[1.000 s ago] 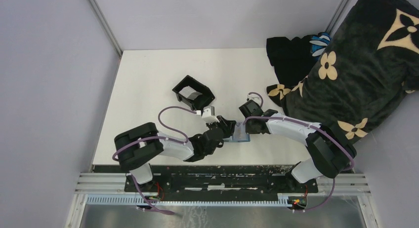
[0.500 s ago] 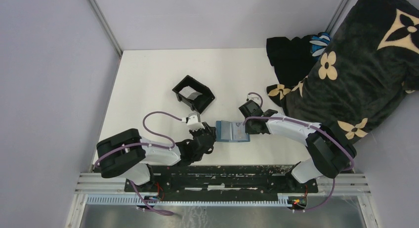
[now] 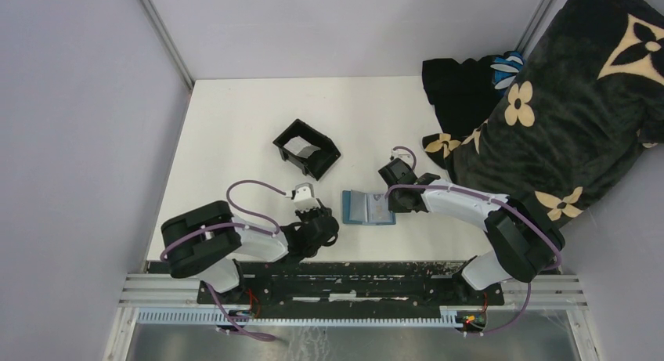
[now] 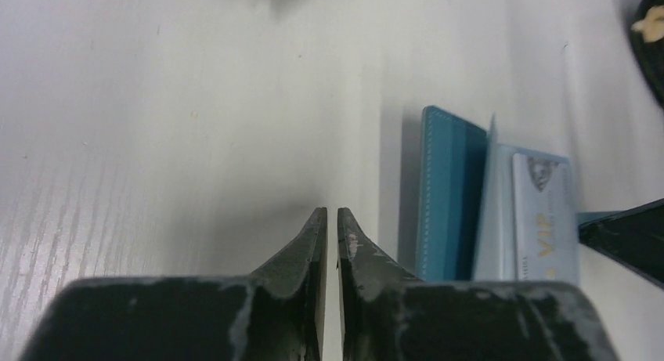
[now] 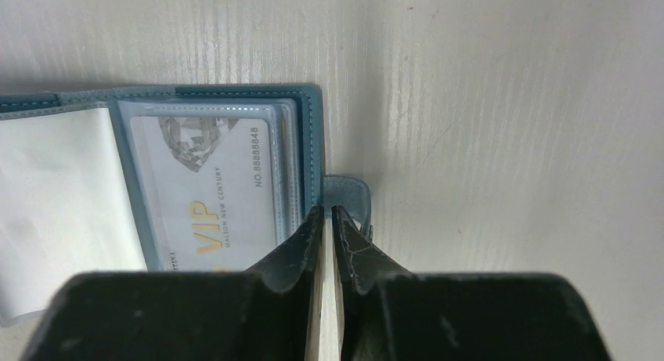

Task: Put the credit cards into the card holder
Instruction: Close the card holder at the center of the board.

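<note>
The teal-blue card holder [image 3: 366, 208] lies open on the table. In the right wrist view a pale VIP credit card [image 5: 211, 189] sits in its clear sleeve, with a white leaf [image 5: 55, 196] to its left. My right gripper [image 5: 327, 210] is shut, tips at the holder's right edge by its closing tab [image 5: 348, 190]; it also shows from above [image 3: 391, 204]. My left gripper [image 4: 332, 212] is shut and empty, just left of the holder [image 4: 450, 196], near the table's front [image 3: 327, 218]. The card shows there too [image 4: 544, 212].
A black open-topped box [image 3: 307, 148] with a pale card inside stands behind the left gripper. A dark flowered blanket [image 3: 564, 102] covers the table's right side, close behind the right arm.
My left gripper has drawn back from the card holder toward the near edge. The holder now lies open and in plain view. The right arm has not moved.
</note>
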`<state>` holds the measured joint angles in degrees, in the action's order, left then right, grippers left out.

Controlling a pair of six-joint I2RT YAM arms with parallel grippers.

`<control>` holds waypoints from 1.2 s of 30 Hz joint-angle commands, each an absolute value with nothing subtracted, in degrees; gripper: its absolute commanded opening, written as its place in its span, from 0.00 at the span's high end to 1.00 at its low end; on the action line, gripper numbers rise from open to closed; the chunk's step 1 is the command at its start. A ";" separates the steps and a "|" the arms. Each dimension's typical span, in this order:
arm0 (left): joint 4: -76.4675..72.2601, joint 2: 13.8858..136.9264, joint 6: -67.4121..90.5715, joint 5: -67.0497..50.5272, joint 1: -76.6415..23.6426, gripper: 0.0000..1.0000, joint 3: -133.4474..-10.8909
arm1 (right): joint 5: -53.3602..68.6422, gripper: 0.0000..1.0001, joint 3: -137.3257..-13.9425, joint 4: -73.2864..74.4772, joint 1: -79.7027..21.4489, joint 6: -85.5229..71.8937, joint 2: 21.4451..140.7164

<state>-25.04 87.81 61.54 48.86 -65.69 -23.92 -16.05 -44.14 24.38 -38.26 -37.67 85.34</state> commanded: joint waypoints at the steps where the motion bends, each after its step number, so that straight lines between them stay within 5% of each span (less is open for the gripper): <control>1: -28.28 91.06 61.26 46.77 -64.73 0.88 -25.18 | -15.75 0.86 -44.37 23.27 -38.60 -37.67 85.10; 18: -54.08 93.97 53.99 30.12 -60.82 0.87 -21.45 | -16.13 0.86 -44.20 23.42 -38.66 -37.91 84.82; 30: -54.15 93.66 48.30 24.96 -60.82 0.84 -26.53 | -17.07 0.86 -44.25 22.80 -38.84 -34.48 83.21; 36: -54.70 96.24 47.64 21.55 -60.86 0.84 -28.87 | -15.88 0.75 -44.63 21.51 -40.02 -30.57 84.35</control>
